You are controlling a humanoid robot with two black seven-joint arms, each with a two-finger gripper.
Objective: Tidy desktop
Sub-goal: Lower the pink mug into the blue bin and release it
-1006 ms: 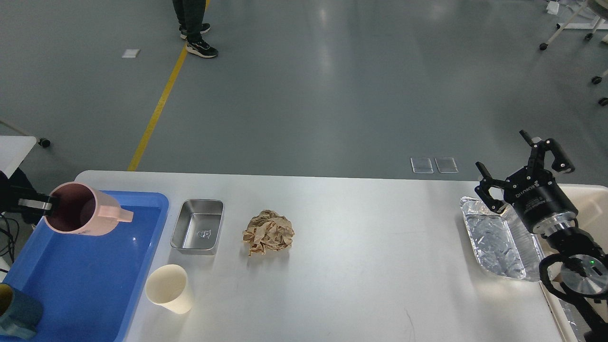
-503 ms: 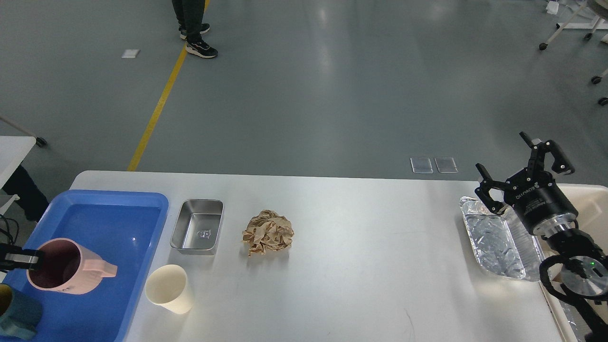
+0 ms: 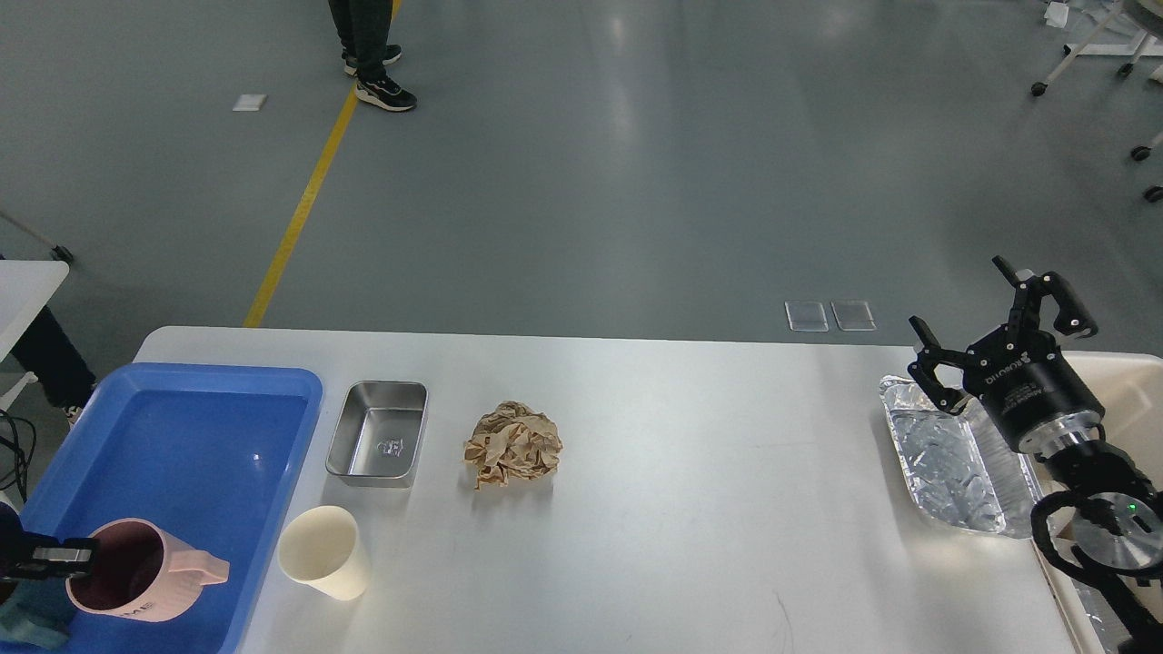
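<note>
The light grey desktop (image 3: 690,509) fills the lower view. My left gripper (image 3: 77,556) at the far left edge is shut on the rim of a pink mug (image 3: 145,581), holding it low over the near end of the blue tray (image 3: 182,454). My right gripper (image 3: 995,318) is open and empty, raised above the crumpled foil tray (image 3: 945,459) at the right. A steel pan (image 3: 380,431), a crumpled brown paper ball (image 3: 513,443) and a cream paper cup (image 3: 325,551) standing upright sit on the desktop.
A teal item (image 3: 27,618) sits at the tray's near left corner, mostly cut off. A beige bin (image 3: 1131,391) stands past the desktop's right edge. A person's legs (image 3: 368,45) stand on the floor far behind.
My left gripper has carried the pink mug from the tray's far left corner toward me and down to the tray's near end. My right arm has barely moved.
</note>
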